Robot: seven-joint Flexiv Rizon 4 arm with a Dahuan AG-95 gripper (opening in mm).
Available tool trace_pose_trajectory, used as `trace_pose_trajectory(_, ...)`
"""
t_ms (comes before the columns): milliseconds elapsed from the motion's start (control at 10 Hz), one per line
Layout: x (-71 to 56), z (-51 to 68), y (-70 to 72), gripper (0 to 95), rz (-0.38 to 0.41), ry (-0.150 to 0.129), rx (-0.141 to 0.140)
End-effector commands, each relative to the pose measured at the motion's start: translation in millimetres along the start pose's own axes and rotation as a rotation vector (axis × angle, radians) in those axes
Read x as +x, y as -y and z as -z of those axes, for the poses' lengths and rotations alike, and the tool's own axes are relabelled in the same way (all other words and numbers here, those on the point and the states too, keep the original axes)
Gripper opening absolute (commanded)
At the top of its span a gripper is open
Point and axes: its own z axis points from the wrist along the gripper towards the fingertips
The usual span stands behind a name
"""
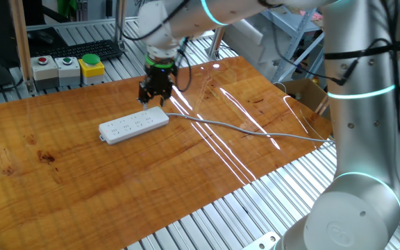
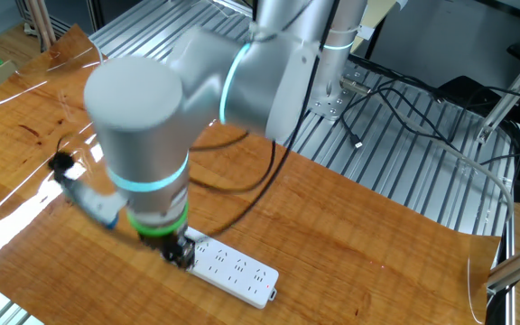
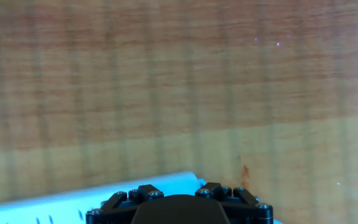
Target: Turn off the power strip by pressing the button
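The white power strip [image 1: 134, 125] lies flat on the wooden table, and its grey cable [image 1: 255, 130] runs off to the right. My gripper [image 1: 153, 101] points down over the strip's cable end, at or just above its top. The other fixed view shows the gripper [image 2: 181, 253] at the left end of the strip [image 2: 237, 269]. In the hand view only the gripper's black base [image 3: 179, 208] shows, with the strip [image 3: 73, 200] at the lower left. The fingertips do not show clearly. The button is hidden under the gripper.
Grey boxes with a red button [image 1: 44, 64] and a green button [image 1: 67, 62], and a yellow-housed button [image 1: 92, 66], stand at the back left. A cardboard box [image 1: 304, 94] sits off the table's right edge. The arm's black cable [image 2: 233, 181] hangs over the table.
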Motion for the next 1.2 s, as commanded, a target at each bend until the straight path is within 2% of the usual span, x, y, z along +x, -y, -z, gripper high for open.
trace_pose_trajectory(100, -17.6, 0.5, -2.3, 57.0, 0.000, -0.008, -0.002)
trace_pose_trajectory(300, -37.7, -0.5, -3.1, 57.0, 0.006, -0.014, 0.002)
trace_pose_trajectory(400, -41.3, -1.0, -3.4, 57.0, 0.008, -0.016, 0.004)
trace_pose_trajectory(500, -51.3, -2.1, -3.3, 57.0, 0.018, -0.016, 0.017)
trace_pose_trajectory(600, -54.2, -2.3, -2.3, 57.0, 0.020, -0.017, 0.018)
trace_pose_trajectory(1000, -52.3, -0.4, 2.3, 57.0, 0.041, -0.008, 0.018)
trace_pose_trajectory(1200, -36.6, 8.1, 13.9, 57.0, 0.067, -0.014, 0.014)
